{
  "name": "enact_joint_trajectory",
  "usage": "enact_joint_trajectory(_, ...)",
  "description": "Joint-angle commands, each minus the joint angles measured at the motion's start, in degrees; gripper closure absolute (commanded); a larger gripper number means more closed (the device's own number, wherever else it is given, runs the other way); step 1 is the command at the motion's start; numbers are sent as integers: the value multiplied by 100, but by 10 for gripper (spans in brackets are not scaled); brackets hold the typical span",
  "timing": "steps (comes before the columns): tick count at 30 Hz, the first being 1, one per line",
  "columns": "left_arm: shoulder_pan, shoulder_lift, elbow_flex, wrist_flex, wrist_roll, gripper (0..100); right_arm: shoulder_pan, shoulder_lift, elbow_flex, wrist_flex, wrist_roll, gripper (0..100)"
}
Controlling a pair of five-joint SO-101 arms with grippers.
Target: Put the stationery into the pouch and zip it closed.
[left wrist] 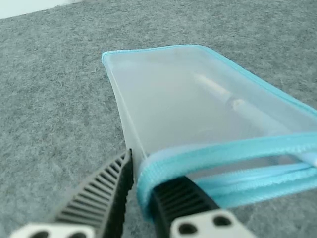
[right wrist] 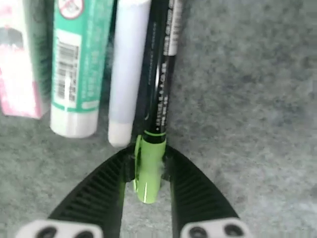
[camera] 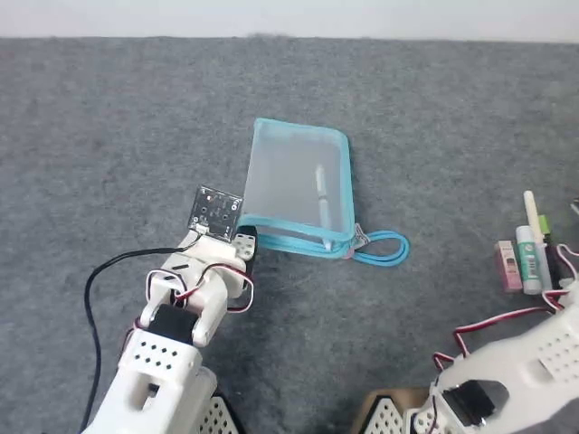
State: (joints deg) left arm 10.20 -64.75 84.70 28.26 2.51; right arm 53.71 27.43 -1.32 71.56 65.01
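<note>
The left gripper (left wrist: 142, 174) is clamped on the near corner of the pouch (left wrist: 173, 104), its jaws pinching the blue zip edge (left wrist: 223, 151) so the mouth looks propped open. The right gripper (right wrist: 147, 161) is closed on the green cap of a black pen (right wrist: 158, 84), which lies on the mat touching a white stick (right wrist: 128, 64); beside that are a green tube (right wrist: 77, 64) and a pink eraser (right wrist: 20, 59). The step in hand seems to be picking up the pen. Next it would need lifting clear of its neighbours, carrying across and sliding tip-first into the held mouth. The wrist views make both grips plain. The high view adds the layout: the pouch (camera: 298, 181) is well apart from the row, with one white pen (camera: 321, 194) already inside and three more items waiting.
</note>
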Motion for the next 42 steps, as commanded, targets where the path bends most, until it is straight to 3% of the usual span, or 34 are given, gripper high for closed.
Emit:
enact_joint_trajectory(1,62,53,-92,-18,44,988,198,-338,-510,690,70,992)
enact_joint_trajectory(10,62,53,-92,-18,53,988,-48,-2000,-800,1508,-642,992)
enact_joint_trajectory(15,62,53,-110,-18,53,988,-796,-2897,-800,2422,-765,992)
enact_joint_trajectory(23,44,53,-119,-26,53,988,-3081,-4576,-527,3125,-2092,992)
enact_joint_trajectory(32,18,53,-110,-141,35,988,-6862,-6308,2084,3125,-3323,992)
enact_joint_trajectory(42,18,53,-119,-141,26,988,-8031,-6642,2716,3116,-3446,992)
